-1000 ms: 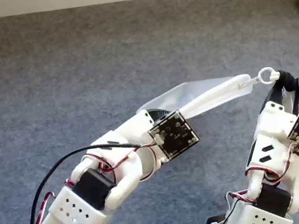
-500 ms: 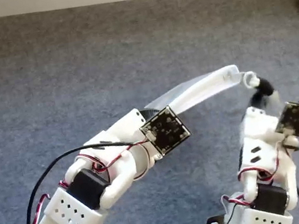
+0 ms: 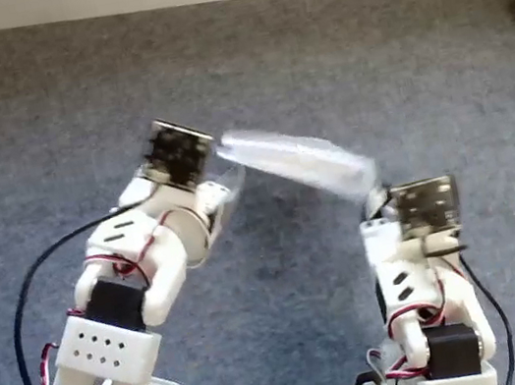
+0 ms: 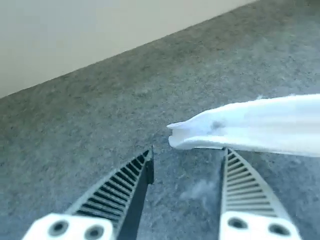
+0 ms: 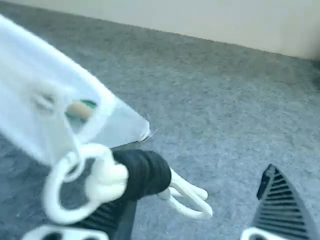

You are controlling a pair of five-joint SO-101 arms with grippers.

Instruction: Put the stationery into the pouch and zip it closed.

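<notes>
- The left fingers (image 4: 125,185) are spread wide with nothing between them. One end of the pouch (image 4: 260,125) hangs just past one tip, and I cannot tell whether it touches
- The right fingers (image 5: 277,200) are also wide apart and clamp nothing. The zip pull (image 5: 67,192), a white ring on a black sleeve (image 5: 142,172) with loose white cord ends, lies against one finger; whether it is hooked there or only resting I cannot tell
- In the high view the pouch (image 3: 296,158) slants just above the middle, from 10 o'clock by the left arm to 4 o'clock by the right arm. It appears to be lifted off the bench (image 3: 330,40)
- The pouch looks light and limp, so it will likely sag and swing. Its smooth film is probably slippery between hard tips
- The thick band along the zip seems the stiffest part, so that end seam is the place to pinch. The ring is the part to pull for closing
- The pouch is frosted, translucent film in a long flat shape. Green and tan shapes (image 5: 80,110) show through it near the pull, too faint to name
- The bench has a grey, fibrous, carpet-like cover
- The fingers are white moulded plastic with black ribbed faces, tapering to points
</notes>
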